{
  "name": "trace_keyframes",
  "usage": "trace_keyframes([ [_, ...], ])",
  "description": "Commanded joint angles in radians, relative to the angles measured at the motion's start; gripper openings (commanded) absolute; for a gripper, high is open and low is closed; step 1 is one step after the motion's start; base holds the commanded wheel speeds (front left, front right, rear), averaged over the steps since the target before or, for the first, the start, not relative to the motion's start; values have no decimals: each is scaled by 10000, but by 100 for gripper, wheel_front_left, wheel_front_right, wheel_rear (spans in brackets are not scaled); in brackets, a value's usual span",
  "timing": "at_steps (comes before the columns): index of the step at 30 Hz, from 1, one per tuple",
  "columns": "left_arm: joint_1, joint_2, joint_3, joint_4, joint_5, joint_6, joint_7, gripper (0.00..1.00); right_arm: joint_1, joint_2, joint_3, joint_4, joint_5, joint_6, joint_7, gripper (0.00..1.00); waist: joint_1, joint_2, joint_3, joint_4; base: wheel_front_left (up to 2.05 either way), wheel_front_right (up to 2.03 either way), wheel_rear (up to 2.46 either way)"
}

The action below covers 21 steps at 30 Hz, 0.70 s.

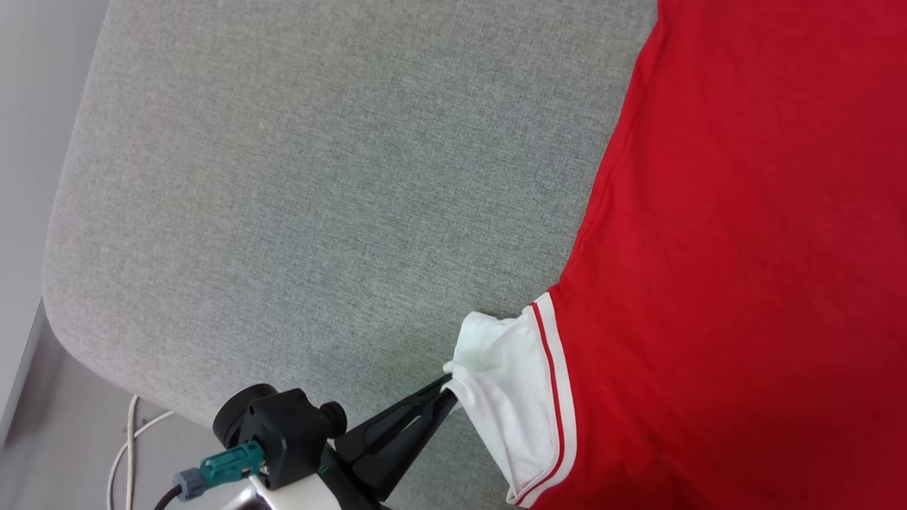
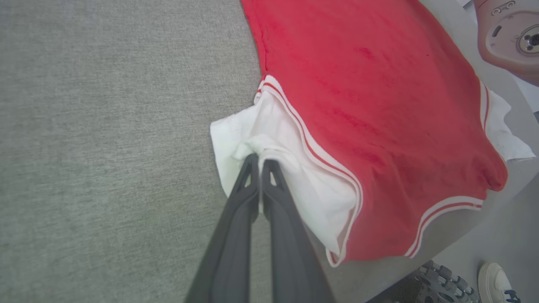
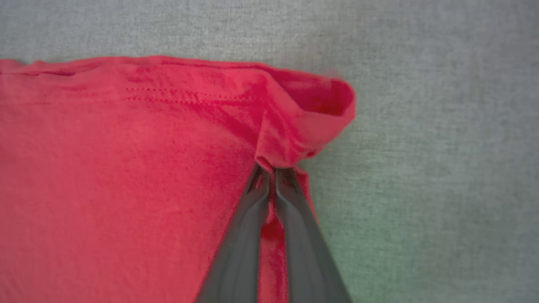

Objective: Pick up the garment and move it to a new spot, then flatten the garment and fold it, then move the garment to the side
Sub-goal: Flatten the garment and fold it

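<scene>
We are looking at the shirt [image 1: 744,248], which is lying flat on the right part of a grey surface [image 1: 319,177]. This surface is having a rough woven texture and a rounded corner. The red cloth is looking thin and smooth, with a stitched hem. The short sleeve [image 1: 510,382] is white, with a red stripe along its seam. The shirt is running out of the head view at the top, right and bottom, and the right wrist view is blurred. Our left gripper [image 1: 448,393] is reaching up and to the right from the lower edge, its two long dark fingers squeezing a bunched edge of the sleeve. Our right gripper [image 3: 271,170] is pinching a folded red corner near the hem.
</scene>
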Motion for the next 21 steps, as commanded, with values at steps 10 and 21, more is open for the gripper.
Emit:
trace_keyframes([
  [10, -11, 38, 99, 471, 114, 159, -225, 0, 1721, 411, 79, 367, 364, -4, -492, 0, -1, 0, -1130, -727, 0, 0, 0],
  [21, 717, 239, 470, 1098, -455, 452, -516, 0, 4140, 715, 294, -222, 2128, -4, -1532, 0, -1, 0, -3037, -2123, 0, 0, 0],
])
